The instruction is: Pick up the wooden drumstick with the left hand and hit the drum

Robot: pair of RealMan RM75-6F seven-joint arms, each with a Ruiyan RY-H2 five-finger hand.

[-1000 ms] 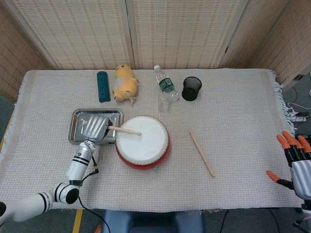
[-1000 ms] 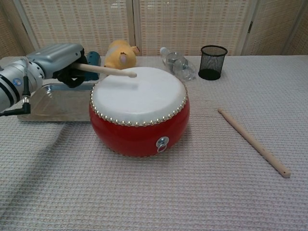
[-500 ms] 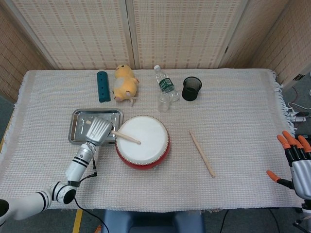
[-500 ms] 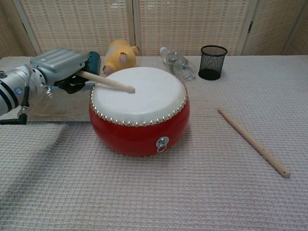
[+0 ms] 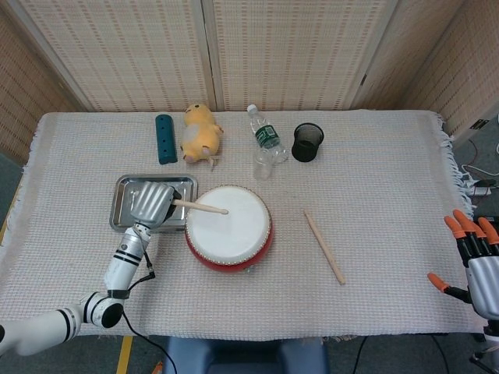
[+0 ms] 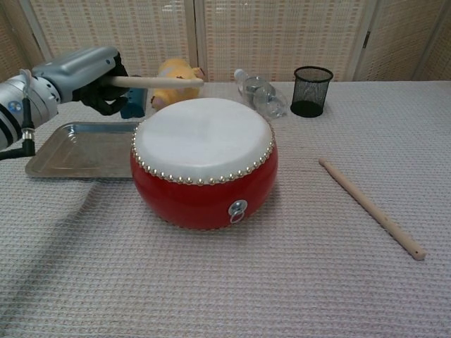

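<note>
Drumstick (image 6: 151,82) in left hand (image 6: 84,77) above drum (image 6: 203,162)

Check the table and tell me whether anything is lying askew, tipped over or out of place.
The water bottle lies on its side behind the drum, next to the upright mesh cup. A second drumstick lies loose on the cloth, right of the drum. Nothing looks spilled or damaged.
</note>
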